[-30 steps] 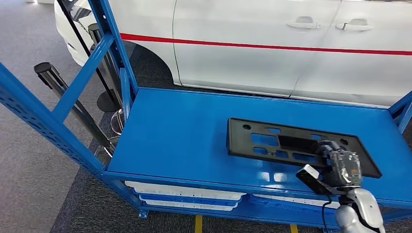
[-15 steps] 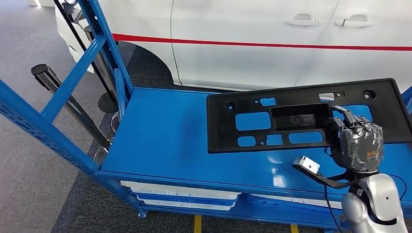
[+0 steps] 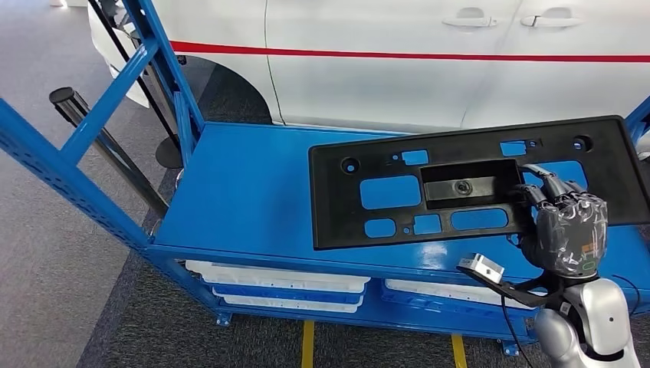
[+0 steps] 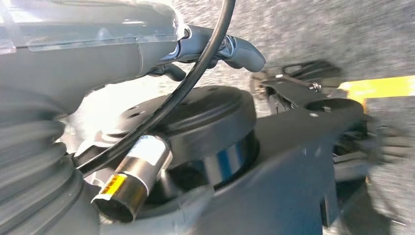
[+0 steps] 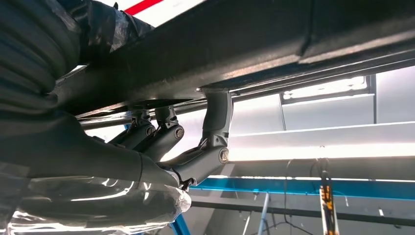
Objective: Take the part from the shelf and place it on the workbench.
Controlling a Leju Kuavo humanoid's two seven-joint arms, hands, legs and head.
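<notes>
At the left of the head view, the slanted blue steel uprights of the shelf frame (image 3: 92, 126) are seen, with a black cylindrical post (image 3: 73, 103) leaning behind them and grey carpet beyond. Further right, the flat blue metal shelf deck (image 3: 245, 199) is found, with white trays (image 3: 280, 280) stacked on the level beneath and a white car body with a red stripe (image 3: 383, 61) standing behind. Above the deck's right half, the long black plastic panel with cut-out openings (image 3: 429, 188) is held tilted and clear of the surface, so the pick-up appears to be done. At the far right, the right hand (image 3: 563, 222) is seen gripping the panel's lower edge; in the right wrist view its dark fingers (image 5: 210, 147) are curled up against the panel's underside. Of the left hand (image 4: 73, 54), the fingers are open. The carry to the workbench and the setting down are judged to remain.
</notes>
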